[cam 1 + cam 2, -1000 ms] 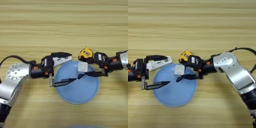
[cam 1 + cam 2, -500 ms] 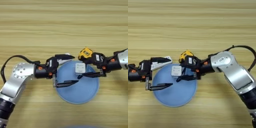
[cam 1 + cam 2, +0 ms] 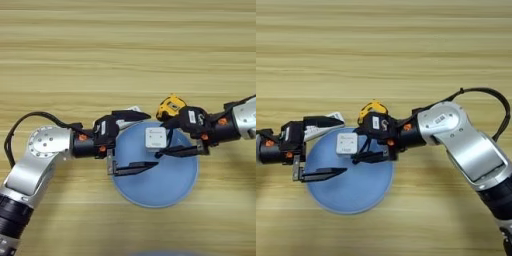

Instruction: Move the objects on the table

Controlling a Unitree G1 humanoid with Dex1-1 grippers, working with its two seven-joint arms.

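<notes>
Broad light-brown table [image 3: 125, 50] with horizontal wood-grain streaks, filling the whole view; nothing of the room visible beyond it.

Round blue plate [image 3: 165, 187] lying flat near the middle of the tabletop, a little toward the near edge.

Left arm reaching in from the left edge, its left gripper [image 3: 134, 142] with fingers spread wide: upper finger over the far-left rim of the plate, lower finger over the plate's left part, pointing toward the plate centre. Holding nothing.

Right arm coming in from the right edge, its right gripper [image 3: 167, 142] over the far part of the plate, fingers also apart, one passing behind the block and one below it. Holding the block.

Yellow-black tape measure [image 3: 170, 106] on the tabletop just beyond the far rim of the plate, partly hidden by the right gripper.

White remote control [image 3: 318, 130] mostly covered by the left gripper, only a pale end showing beside the far-left rim of the plate.

Small pale square block [image 3: 155, 138] held by the right gripper above the far part of the plate.
</notes>
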